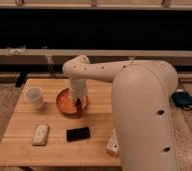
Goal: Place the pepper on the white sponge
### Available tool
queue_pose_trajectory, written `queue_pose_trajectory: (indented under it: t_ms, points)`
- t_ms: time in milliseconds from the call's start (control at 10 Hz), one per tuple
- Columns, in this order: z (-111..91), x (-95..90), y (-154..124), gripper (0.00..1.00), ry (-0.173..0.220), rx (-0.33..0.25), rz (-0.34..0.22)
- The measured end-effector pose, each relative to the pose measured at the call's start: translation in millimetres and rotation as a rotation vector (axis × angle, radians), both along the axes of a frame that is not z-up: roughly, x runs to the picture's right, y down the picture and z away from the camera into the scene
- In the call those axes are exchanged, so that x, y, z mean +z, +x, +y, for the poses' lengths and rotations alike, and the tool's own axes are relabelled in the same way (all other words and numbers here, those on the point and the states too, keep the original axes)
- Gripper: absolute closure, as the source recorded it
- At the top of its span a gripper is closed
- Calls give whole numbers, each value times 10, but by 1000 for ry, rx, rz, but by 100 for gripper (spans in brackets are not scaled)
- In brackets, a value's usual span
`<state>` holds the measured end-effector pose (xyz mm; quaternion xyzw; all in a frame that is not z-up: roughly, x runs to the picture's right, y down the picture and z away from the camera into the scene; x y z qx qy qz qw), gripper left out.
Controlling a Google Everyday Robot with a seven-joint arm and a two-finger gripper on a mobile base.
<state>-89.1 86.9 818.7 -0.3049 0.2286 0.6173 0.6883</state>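
The gripper [79,107] points down over the front right rim of the orange bowl [65,102] in the middle of the wooden table. A small dark red bit shows at its tip, which may be the pepper [79,112]; I cannot make it out for sure. The white sponge [40,134] lies flat near the table's front left, well to the left of and nearer than the gripper.
A black rectangle [78,133] lies right of the sponge. A white cup [35,98] stands left of the bowl. A white bottle [112,144] lies at the front right, partly behind the robot's large white arm [144,115]. A railing and dark wall run behind the table [19,120].
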Motion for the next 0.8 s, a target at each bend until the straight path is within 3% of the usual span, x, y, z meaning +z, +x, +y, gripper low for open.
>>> queue_pose_trajectory:
  t_ms: [300, 800]
  points:
    - [90, -52, -167, 100, 18, -71, -25]
    - [729, -480, -1002, 100, 48, -255, -144]
